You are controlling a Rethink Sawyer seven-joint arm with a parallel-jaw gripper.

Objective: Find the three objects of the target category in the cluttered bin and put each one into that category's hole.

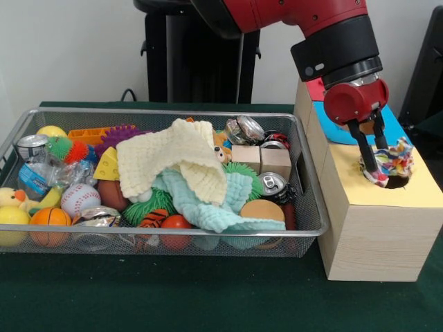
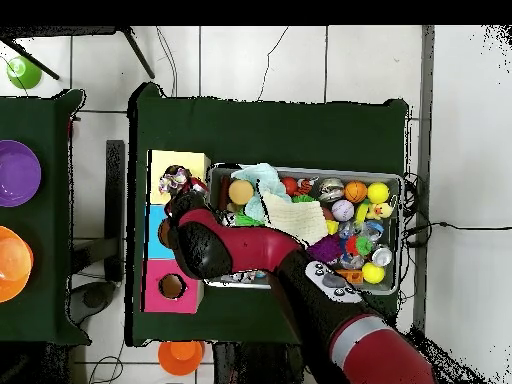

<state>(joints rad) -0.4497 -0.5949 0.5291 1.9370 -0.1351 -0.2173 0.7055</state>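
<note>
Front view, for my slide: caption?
Gripper lowers a patterned cloth into the yellow box's hole beside the cluttered bin.

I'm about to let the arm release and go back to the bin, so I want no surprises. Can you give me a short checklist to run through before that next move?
1. Gripper over the yellow section's hole: ok, its tips reach the hole's edge.
2. Patterned cloth fully inside the hole: not ok, it bunches at the rim, mostly above it.
3. Cloth free of the fingers: cannot tell, it lies against them.
4. Box beside the wire bin, not shifted: ok.
5. More cloth left to fetch: ok, a cream knit cloth and a mint one lie on top of the pile.
6. Path back to the bin unblocked: ok, nothing stands between.
</note>
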